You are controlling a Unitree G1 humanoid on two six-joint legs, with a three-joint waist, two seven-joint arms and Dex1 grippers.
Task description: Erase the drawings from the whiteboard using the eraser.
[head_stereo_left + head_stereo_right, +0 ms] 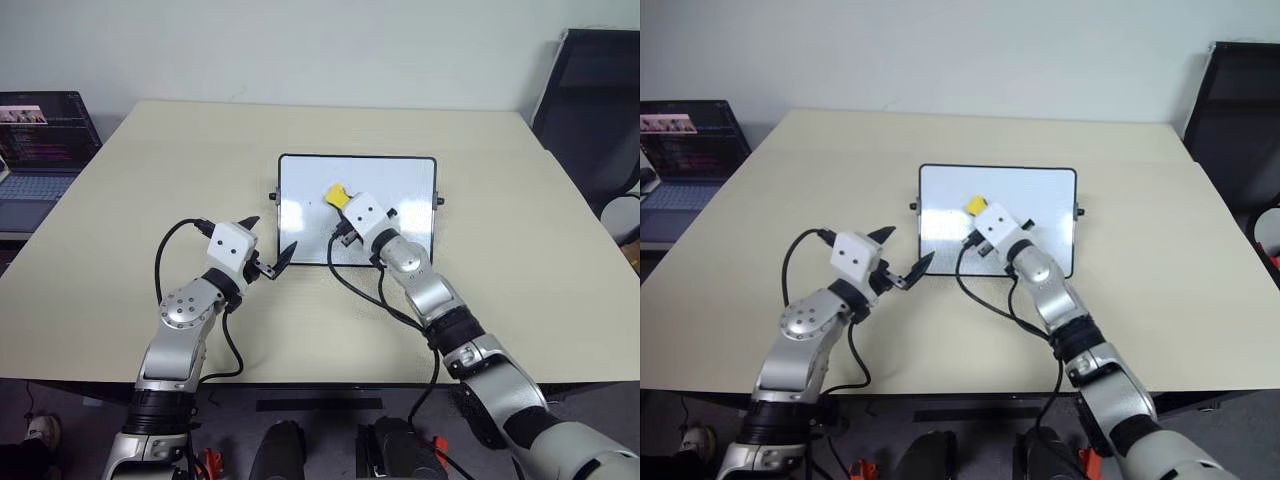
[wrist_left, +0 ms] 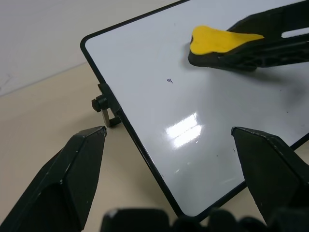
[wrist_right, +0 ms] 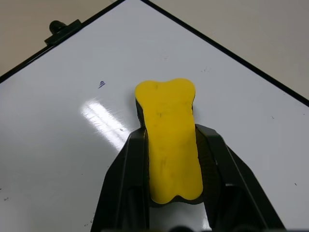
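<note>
One whiteboard (image 1: pixel 300 215) on desk (image 1: pixel 150 200); one small mark (image 3: pixel 101 84) left. Right gripper (image 3: pixel 169 159) clamps one eraser (image 3: pixel 169 130) on board. Left gripper (image 1: pixel 270 247) spread wide, empty.

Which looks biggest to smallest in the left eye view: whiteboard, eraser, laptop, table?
1. table, by far the largest.
2. whiteboard.
3. laptop, cut off by the picture edge, so its rank against the whiteboard is unsure.
4. eraser, smallest, gripped in the right hand.
</note>
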